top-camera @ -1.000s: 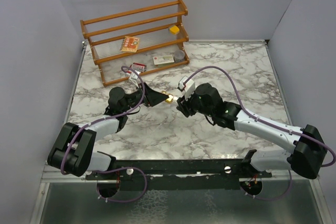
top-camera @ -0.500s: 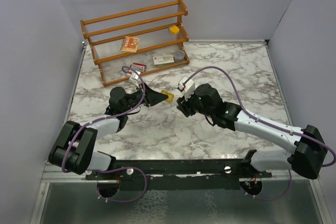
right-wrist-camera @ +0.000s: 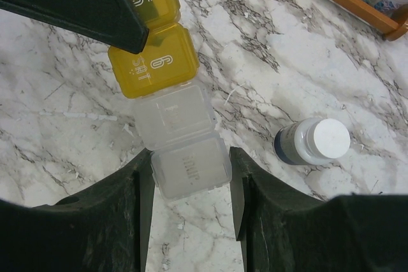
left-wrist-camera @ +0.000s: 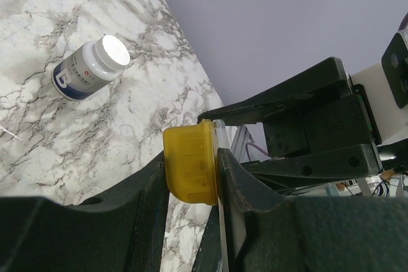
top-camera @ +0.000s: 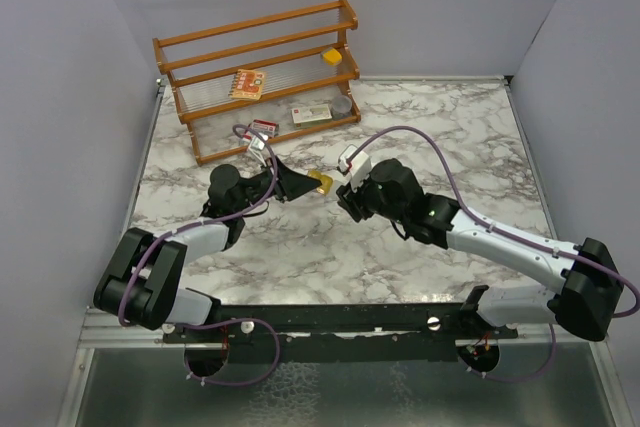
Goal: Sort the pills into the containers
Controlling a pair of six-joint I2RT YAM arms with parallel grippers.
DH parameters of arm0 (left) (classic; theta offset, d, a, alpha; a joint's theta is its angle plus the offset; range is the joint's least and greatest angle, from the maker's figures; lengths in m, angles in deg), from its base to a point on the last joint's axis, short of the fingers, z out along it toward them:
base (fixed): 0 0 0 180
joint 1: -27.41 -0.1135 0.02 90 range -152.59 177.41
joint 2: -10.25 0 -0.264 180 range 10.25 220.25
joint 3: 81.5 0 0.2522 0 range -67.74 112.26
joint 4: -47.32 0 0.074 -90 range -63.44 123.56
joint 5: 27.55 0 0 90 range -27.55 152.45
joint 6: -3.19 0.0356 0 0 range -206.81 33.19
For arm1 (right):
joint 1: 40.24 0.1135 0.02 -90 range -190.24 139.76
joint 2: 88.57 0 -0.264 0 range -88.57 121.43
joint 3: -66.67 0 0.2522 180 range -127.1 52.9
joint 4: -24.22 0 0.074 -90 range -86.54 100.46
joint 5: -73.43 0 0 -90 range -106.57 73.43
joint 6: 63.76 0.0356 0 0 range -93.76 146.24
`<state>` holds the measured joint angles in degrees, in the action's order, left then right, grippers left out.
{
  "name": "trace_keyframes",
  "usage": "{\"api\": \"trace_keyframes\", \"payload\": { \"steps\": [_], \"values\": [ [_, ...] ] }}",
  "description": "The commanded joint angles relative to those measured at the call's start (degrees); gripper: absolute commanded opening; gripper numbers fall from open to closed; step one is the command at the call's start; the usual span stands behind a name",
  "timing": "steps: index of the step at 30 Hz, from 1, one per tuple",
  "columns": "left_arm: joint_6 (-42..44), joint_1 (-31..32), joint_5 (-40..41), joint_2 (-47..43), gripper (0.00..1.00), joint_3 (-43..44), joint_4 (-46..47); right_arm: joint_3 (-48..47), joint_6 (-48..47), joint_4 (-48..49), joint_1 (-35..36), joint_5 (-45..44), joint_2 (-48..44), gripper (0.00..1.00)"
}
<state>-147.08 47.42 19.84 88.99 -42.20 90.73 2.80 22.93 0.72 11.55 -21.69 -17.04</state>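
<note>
1. A white marble table (top-camera: 470,137) sits between plain grey walls. A wooden rack (top-camera: 256,23) stands at its far left, well beyond both sets of fingers. The rack holds printed boxes (top-camera: 247,82), a yellow cube (top-camera: 331,55) and a low grey tin (top-camera: 342,104).
2. The left gripper (top-camera: 306,185) reaches toward the table's middle. Its fingers are clenched on the yellow end of a pill organiser strip (right-wrist-camera: 159,62). The left wrist view shows one yellow compartment pinched between the two pads and bulging out past the fingertips.
3. The strip runs from the left fingers straight to the right ones, and the marble shows behind it. It has two yellow compartments, marked 5 and 6 SAT, followed by two clear ones. The lids look closed. What lies inside cannot be made out.
4. The right gripper (right-wrist-camera: 191,176) faces the left one, fingertip to fingertip. Its fingers (right-wrist-camera: 134,202) grasp the last clear compartment, one against each side wall. A left finger (right-wrist-camera: 83,4) presses on the yellow part just beyond.
5. The bottle (right-wrist-camera: 311,141), with a white cap and a dark body, stands upright on the marble. It is off to the right of the right fingers and touches neither gripper. The left wrist view shows it well beyond the left fingertips.
</note>
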Motion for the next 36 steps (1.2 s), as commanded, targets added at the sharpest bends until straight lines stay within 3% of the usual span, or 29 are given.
{"api": "trace_keyframes", "payload": {
  "steps": [1, 3, 8, 15, 24, 28, 36],
  "values": [
    [1.03, 0.24, -1.51, 1.15, 0.0, 0.96, 1.39, -4.16, 0.06, 0.73, 0.48, -1.38, -0.27, 0.25],
    [1.06, 0.21, -1.93, 1.48, 0.0, 1.41, 1.45, -4.66, 0.16, 0.55, 0.5, -1.41, -0.27, 0.32],
    [1.17, 0.27, -2.35, 1.41, 0.0, 1.54, 1.83, -5.43, 0.26, 0.07, 0.5, -2.56, -0.46, 0.34],
    [1.03, 0.21, -1.66, 1.4, 0.0, 1.31, 1.97, -6.5, -0.5, -1.98, 0.5, -4.73, -1.1, 0.55],
    [0.6, 0.2, -1.47, 0.87, 0.0, 1.63, 2.07, -5.56, -0.47, -3.56, 0.49, -7.69, -4.65, 0.53],
    [-1.05, 0.1, -0.46, 0.38, 0.0, 2.2, 2.07, -3.57, -0.04, -3.21, 0.5, -5.47, -7.71, 0.48],
    [-6.48, 0.03, -3.69, 2.24, 0.0, 6.0, 0.89, -0.08, -1.54, 0.29, 0.59, -1.83, -10.44, 0.5]
  ]
}}
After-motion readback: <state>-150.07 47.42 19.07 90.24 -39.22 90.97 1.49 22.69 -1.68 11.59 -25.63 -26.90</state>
